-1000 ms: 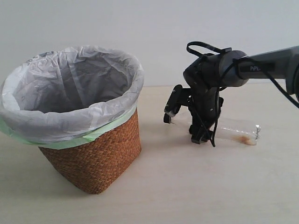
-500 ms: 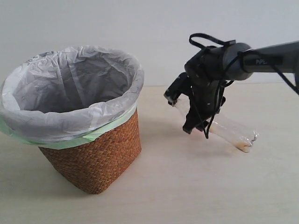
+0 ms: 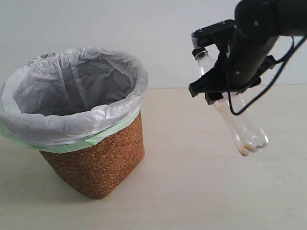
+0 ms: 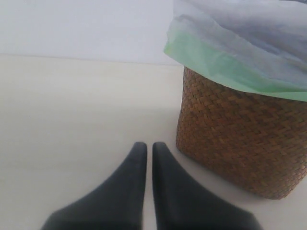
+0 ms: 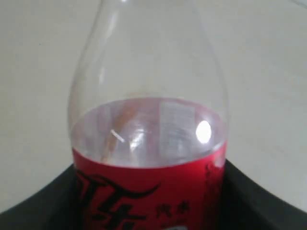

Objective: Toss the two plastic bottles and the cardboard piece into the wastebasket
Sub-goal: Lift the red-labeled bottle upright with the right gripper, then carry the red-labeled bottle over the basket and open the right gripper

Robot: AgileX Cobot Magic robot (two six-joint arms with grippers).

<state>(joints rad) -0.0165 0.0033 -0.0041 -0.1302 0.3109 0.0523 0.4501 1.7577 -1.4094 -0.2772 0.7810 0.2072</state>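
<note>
The clear bottle point(image 5: 147, 96) (red label, black lettering) sits clamped between dark fingers point(image 5: 41, 203) at its three and nine o'clock, pale table point(image 5: 33, 72) behind.

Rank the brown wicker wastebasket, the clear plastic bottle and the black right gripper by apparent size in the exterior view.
1. brown wicker wastebasket, clearly largest.
2. clear plastic bottle and black right gripper: similar extent, overlapping, and distance from the camera is unclear, so unranked.
</note>
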